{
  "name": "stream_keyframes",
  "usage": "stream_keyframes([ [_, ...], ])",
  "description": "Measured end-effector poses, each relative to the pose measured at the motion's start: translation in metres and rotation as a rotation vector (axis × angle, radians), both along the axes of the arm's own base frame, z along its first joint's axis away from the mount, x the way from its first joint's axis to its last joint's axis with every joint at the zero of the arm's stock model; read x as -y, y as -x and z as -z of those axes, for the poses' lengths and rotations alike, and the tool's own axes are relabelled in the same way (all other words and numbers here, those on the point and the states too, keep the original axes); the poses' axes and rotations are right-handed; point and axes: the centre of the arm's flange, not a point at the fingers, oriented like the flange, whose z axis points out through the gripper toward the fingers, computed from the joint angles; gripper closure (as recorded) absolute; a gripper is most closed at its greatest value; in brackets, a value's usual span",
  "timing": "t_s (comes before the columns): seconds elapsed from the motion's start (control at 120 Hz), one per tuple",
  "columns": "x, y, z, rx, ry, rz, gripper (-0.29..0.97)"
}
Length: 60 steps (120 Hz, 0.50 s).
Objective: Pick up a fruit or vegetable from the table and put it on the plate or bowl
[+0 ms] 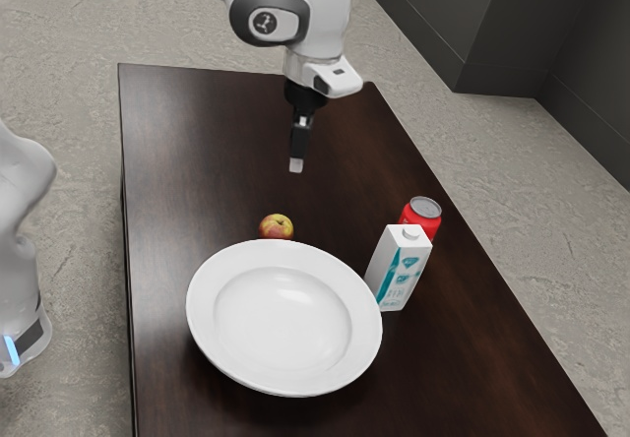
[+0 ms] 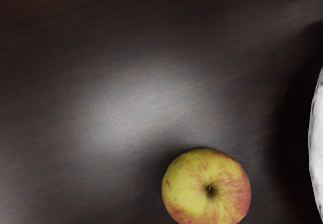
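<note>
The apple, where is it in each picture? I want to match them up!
Exterior view: the apple sits on the dark table, just behind the far rim of the white plate.
Wrist view: the apple lies on the dark wood, with a gap between it and the plate.
Shared landmark: the plate's white rim next to the apple.

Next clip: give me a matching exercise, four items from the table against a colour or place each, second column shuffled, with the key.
1. apple
2. plate
3. can
4. carton

A. white with teal print, standing upright
B. red, just behind the carton
C. white, nothing in it
D. yellow-red, beside the plate's far rim

Pairs: 1-D, 2-C, 3-B, 4-A.
</note>
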Motion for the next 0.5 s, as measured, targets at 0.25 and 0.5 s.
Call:
stream_keyframes([
  [0.25, 0.005, 0.008, 0.034, -0.019, 0.014, 0.000, 0.02],
  [0.5, 0.021, 0.008, 0.069, -0.065, 0.003, 0.013, 0.02],
])
